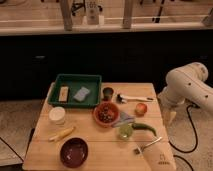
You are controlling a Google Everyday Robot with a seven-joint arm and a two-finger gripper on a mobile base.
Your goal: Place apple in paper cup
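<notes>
The apple [141, 108] is red and sits on the wooden table [90, 145], near its right edge. A white paper cup [57, 115] stands upright on the left side of the table, in front of the green tray. My gripper [171, 118] hangs pointing down just off the table's right edge, to the right of the apple and a little nearer than it. It holds nothing that I can see. The white arm [186, 86] rises behind it at the right.
A green tray [77, 79] at the back left holds a sponge [81, 93] and a wooden block [63, 93]. Also on the table are a small dark cup [108, 93], a brush [132, 98], a red bowl [105, 114], a green pepper [143, 128], a yellow item [61, 134], a dark bowl [73, 152] and a utensil [148, 144].
</notes>
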